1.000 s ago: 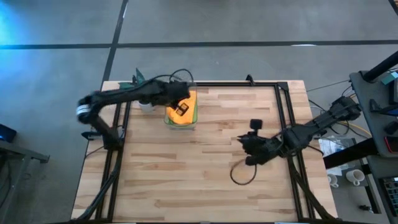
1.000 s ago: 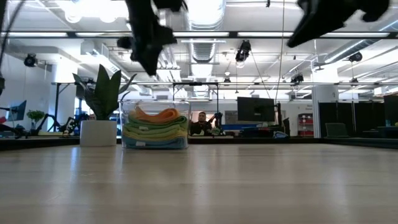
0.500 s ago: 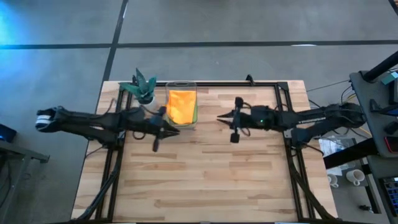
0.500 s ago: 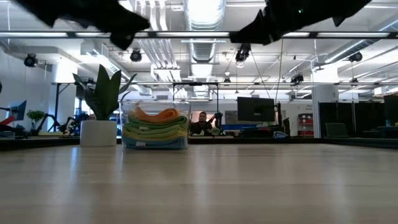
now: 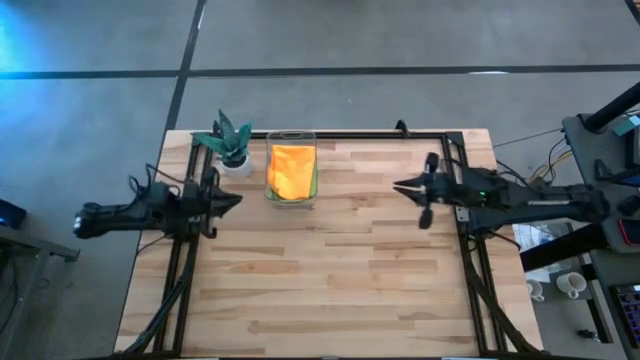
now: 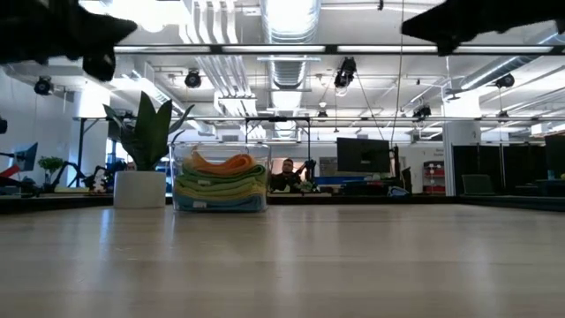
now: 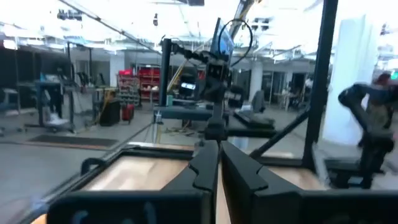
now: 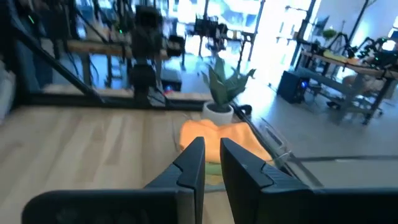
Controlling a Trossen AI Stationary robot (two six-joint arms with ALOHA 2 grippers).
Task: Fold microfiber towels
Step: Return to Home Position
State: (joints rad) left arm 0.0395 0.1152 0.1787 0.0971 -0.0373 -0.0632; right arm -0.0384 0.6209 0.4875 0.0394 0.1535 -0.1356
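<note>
The microfiber towels (image 5: 291, 172) lie folded in a stack inside a clear bin (image 6: 183, 177) at the table's far side. Orange is on top, with green, yellow and blue layers (image 6: 221, 187) under it. My left gripper (image 5: 237, 197) hangs level at the table's left edge, left of the bin, shut and holding nothing (image 7: 218, 144). My right gripper (image 5: 397, 185) hangs level near the right edge and points toward the bin. Its fingers (image 8: 211, 142) stand a narrow gap apart with nothing between them.
A small potted plant (image 5: 230, 145) stands left of the bin at the far left corner. Black frame rails (image 5: 455, 190) run along the table's left, right and far edges. The bare wooden tabletop (image 5: 330, 270) reaches to the near edge. A person (image 6: 287, 174) sits in the room beyond.
My left gripper has left the bin, tipped from pointing down to level, and drawn back toward the table's left edge. My right gripper has swung from mid-table toward the far side, tipped up to level, and then pulled back toward the right edge. The towels have stayed in the bin.
</note>
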